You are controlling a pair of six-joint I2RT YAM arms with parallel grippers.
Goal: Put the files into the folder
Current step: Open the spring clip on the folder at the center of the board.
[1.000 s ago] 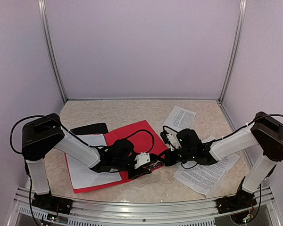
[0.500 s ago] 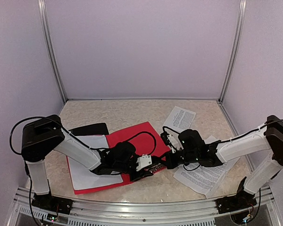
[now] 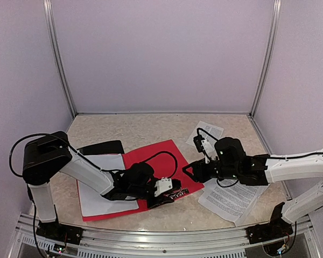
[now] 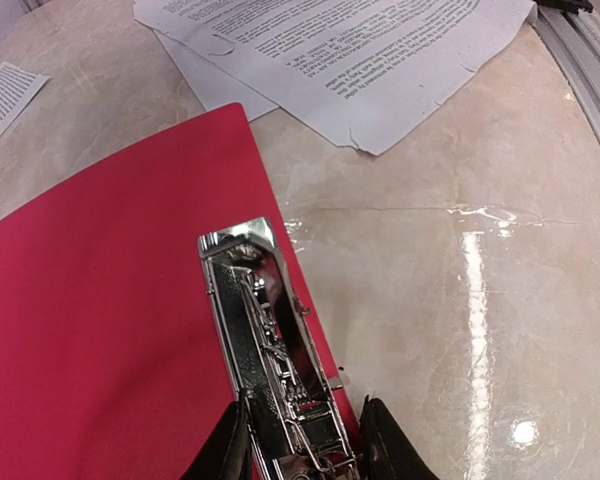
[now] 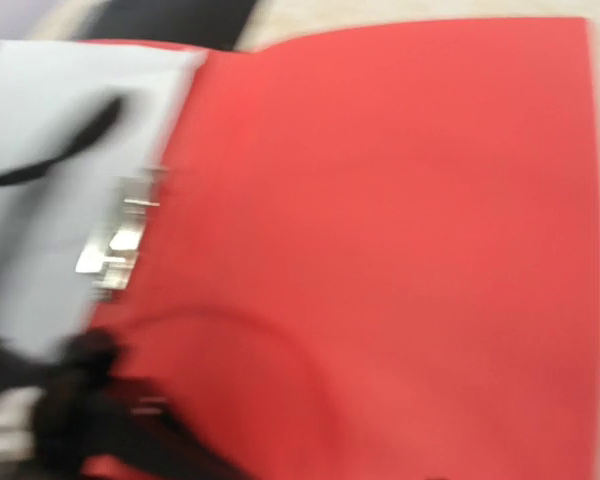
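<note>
The red folder (image 3: 156,158) lies open on the table with a white sheet (image 3: 103,185) on its left half. My left gripper (image 3: 172,194) is shut on the folder's metal clip (image 4: 270,340) at the near edge, one finger (image 4: 225,450) on each side of it. My right gripper (image 3: 189,172) hovers at the folder's right edge, jaws apart and holding nothing. The files, printed sheets (image 3: 234,200), lie to the right of the folder, one more sheet (image 3: 207,134) behind them. The right wrist view is blurred: red folder (image 5: 400,200), white sheet (image 5: 60,150), no fingers of its own.
A flat black object (image 3: 102,146) lies behind the folder's left half. Enclosure walls and metal posts (image 3: 59,59) ring the table. A metal rail (image 3: 151,236) runs along the near edge. The left arm's cable (image 3: 169,156) loops over the red cover.
My right gripper has opened and drawn back to the right, away from the left gripper and the clip. The left gripper keeps its hold and has hardly moved.
</note>
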